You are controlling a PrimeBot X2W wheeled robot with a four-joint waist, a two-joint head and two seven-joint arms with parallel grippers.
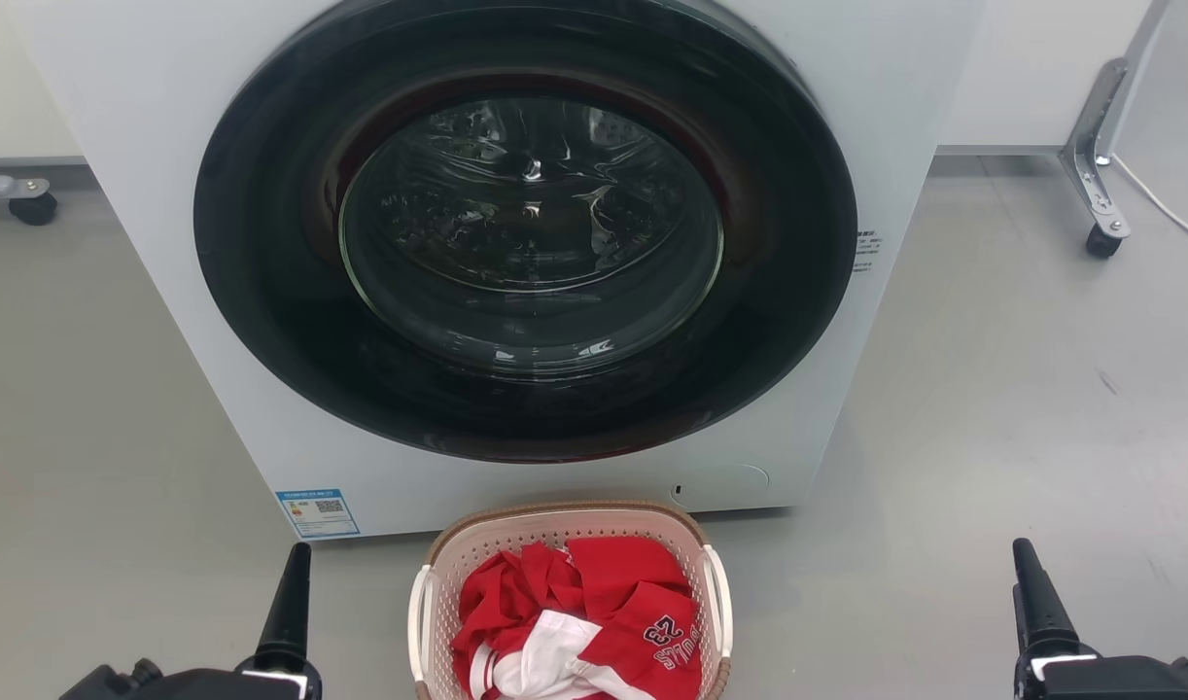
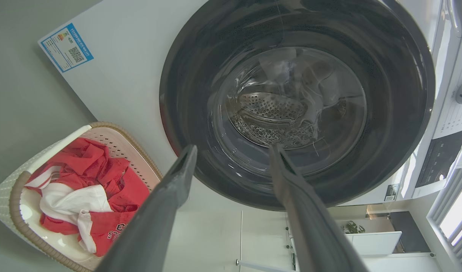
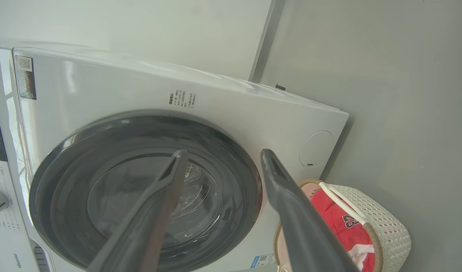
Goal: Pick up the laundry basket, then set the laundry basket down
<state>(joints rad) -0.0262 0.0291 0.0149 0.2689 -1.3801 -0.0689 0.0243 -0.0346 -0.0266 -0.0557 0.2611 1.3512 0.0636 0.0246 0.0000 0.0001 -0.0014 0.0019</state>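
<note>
**Asker:** What's the biggest thing in front of you?

**Me:** The grey floor (image 1: 993, 389), and on it a white washer (image 1: 895, 117). Its round dark door (image 1: 526, 233) is closed, and I can see the drum through the glass.

**Asker:** And the laundry basket?

**Me:** The laundry basket (image 1: 555, 517) sits on the floor just in front of the washer's base, below the door. I can't tell whether it touches the machine. In my head view it lies at the bottom centre, between my two arms and well apart from both. It's upright, with a white handle (image 1: 419, 622) on each side.

**Asker:** Anything in it?

**Me:** Crumpled red and white clothes (image 1: 604, 583). One red piece shows the number 23.

**Asker:** What about your hands?

**Me:** My left gripper (image 2: 233, 151) has its fingers spread, with nothing between them. It points at the washer door, and the basket is off to the lower left of that wrist view. My right gripper (image 3: 221, 153) is spread and empty too. It also faces the door, with the basket at the lower right of its view.

**Asker:** Smallest thing?

**Me:** A blue-edged label (image 1: 318, 512) on the washer's lower front corner, on my left.
</note>
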